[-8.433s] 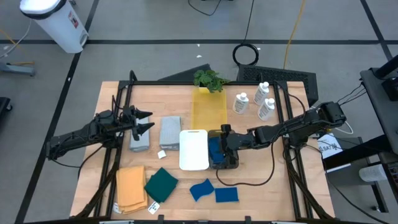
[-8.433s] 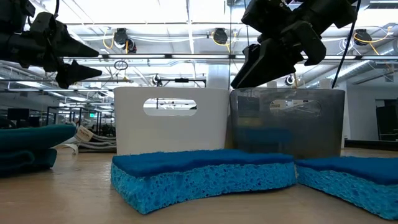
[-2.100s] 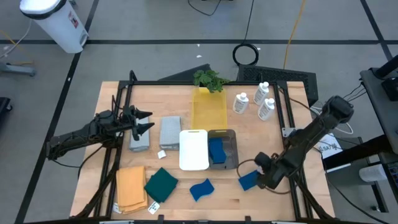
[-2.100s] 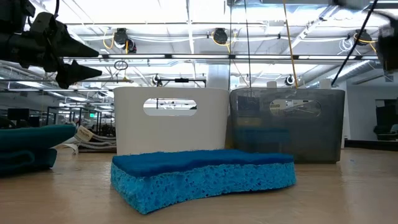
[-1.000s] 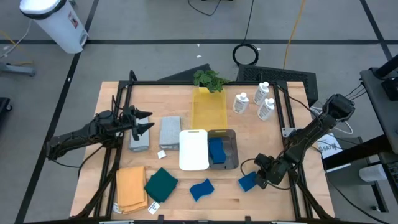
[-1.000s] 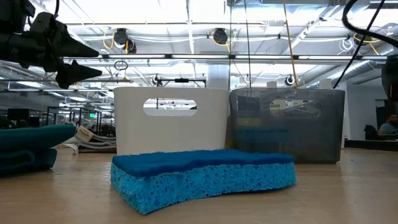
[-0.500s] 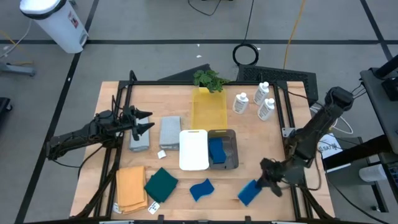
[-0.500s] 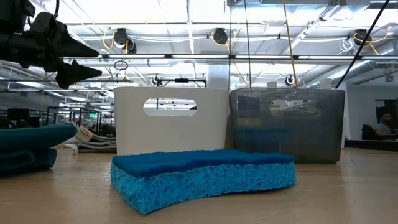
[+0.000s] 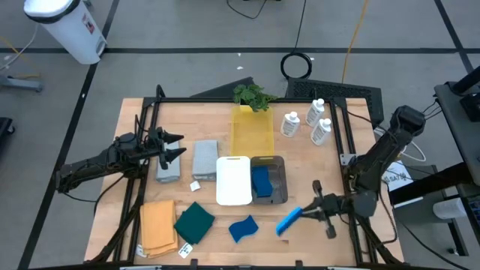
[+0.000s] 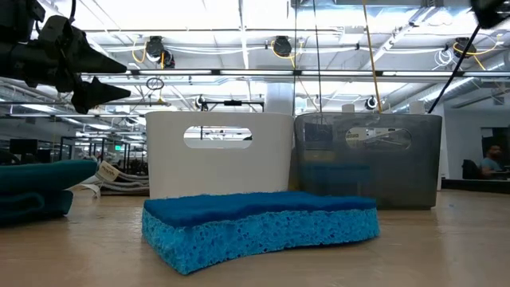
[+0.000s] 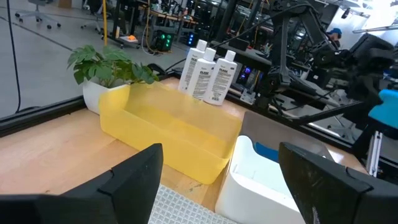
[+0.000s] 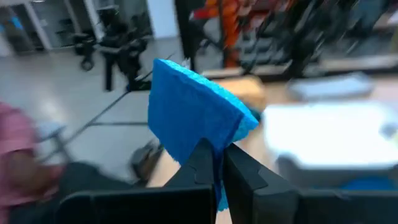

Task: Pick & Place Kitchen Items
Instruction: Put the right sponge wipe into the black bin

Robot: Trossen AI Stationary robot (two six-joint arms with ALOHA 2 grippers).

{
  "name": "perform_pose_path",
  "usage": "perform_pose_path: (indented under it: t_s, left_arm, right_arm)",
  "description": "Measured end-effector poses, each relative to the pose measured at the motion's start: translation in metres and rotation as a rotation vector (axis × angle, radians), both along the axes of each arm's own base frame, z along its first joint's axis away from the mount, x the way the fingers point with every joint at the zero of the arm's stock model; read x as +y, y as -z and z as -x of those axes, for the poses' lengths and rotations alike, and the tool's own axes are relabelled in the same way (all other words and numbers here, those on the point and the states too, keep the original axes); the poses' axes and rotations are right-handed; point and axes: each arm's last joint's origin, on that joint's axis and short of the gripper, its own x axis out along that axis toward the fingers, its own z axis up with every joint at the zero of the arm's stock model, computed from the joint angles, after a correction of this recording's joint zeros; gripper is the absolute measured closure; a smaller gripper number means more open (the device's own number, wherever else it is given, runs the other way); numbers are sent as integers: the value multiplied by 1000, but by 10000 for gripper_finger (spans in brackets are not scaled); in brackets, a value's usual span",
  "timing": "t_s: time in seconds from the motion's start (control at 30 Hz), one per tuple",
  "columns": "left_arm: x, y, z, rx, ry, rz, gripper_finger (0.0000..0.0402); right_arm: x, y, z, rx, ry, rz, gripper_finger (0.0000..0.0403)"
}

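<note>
Gripping a bright-blue rectangular sponge (image 9: 289, 220) edge-on, the right jaws (image 9: 301, 214) are clenching it above the light wooden bench (image 9: 315, 247), near the front edge and just beside the translucent grey plastic bin (image 9: 277, 182). Inside that bin, a second blue sponge (image 9: 260, 181) is lying. A third, curved blue sponge (image 9: 242, 228) is resting flat on the bench in front of the white plastic bin (image 9: 234, 180). The left jaws (image 9: 177, 147) are hovering released, fingers spread, beside the folded grey cloth (image 9: 204, 159). Three white capped bottles (image 9: 307, 120) are standing upright at the back, near the yellow plastic bin (image 9: 251, 132).
</note>
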Motion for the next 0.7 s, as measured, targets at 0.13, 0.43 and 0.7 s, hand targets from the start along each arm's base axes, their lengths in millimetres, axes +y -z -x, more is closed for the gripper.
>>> perform_pose_path:
  t_s: [0.13,0.43,0.7]
  left_arm:
    - [0,0,0,0,0,0,78]
    - [0,0,0,0,0,0,78]
    - [0,0,0,0,0,0,78]
  right_arm:
    - [-11,-6,-21,-96,96,90,403]
    - [-53,0,-66,-119,174,190,403]
    - [-85,-3,-83,-154,136,297,403]
